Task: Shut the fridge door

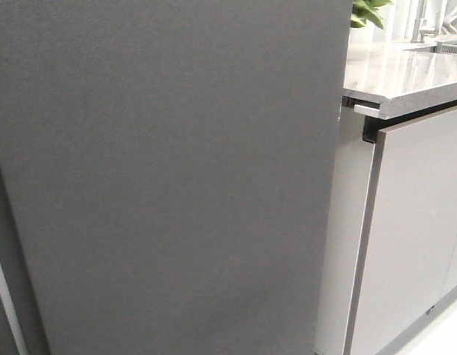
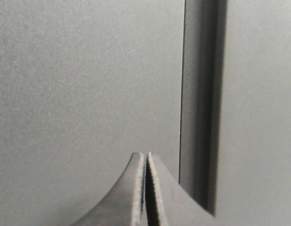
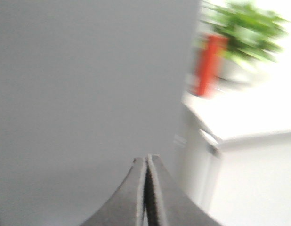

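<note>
The fridge door (image 1: 169,177) is a large matte dark-grey panel filling most of the front view; a thin white strip shows at its lower left. No gripper shows in the front view. In the left wrist view my left gripper (image 2: 146,155) is shut and empty, its tips close to the grey panel (image 2: 84,80), beside a dark vertical gap (image 2: 199,103) between two panels. In the right wrist view my right gripper (image 3: 146,158) is shut and empty, its tips close to the same grey door (image 3: 89,84) near its right edge.
To the right of the door stands a pale cabinet (image 1: 413,244) under a grey-white countertop (image 1: 406,74), also in the right wrist view (image 3: 244,113). A green plant (image 1: 369,11) and a red object (image 3: 209,63) stand on the countertop.
</note>
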`<state>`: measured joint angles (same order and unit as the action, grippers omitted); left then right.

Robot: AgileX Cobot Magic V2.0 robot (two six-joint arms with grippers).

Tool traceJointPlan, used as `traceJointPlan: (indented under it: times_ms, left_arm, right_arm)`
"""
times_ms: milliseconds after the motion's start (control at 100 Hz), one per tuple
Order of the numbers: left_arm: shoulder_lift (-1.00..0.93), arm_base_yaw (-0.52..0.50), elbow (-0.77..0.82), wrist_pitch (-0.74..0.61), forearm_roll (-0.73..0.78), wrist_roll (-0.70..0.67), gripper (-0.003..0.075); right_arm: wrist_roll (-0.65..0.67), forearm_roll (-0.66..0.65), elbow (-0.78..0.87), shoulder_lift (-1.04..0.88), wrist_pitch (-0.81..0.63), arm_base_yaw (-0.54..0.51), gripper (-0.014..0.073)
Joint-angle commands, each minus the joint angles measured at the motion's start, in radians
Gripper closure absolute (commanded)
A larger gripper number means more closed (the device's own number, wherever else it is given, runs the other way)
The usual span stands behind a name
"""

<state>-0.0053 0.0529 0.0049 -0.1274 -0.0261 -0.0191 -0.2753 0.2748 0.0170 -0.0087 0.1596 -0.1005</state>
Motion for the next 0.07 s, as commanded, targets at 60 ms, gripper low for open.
traceJointPlan:
  times_ms: [60]
  left_arm:
    - [-0.010, -0.005, 0.035, -0.073, -0.004, -0.004, 0.0740]
  right_arm:
    - [-0.001, 0.002, 0.019, -0.019, -0.066, -0.007, 0.0638]
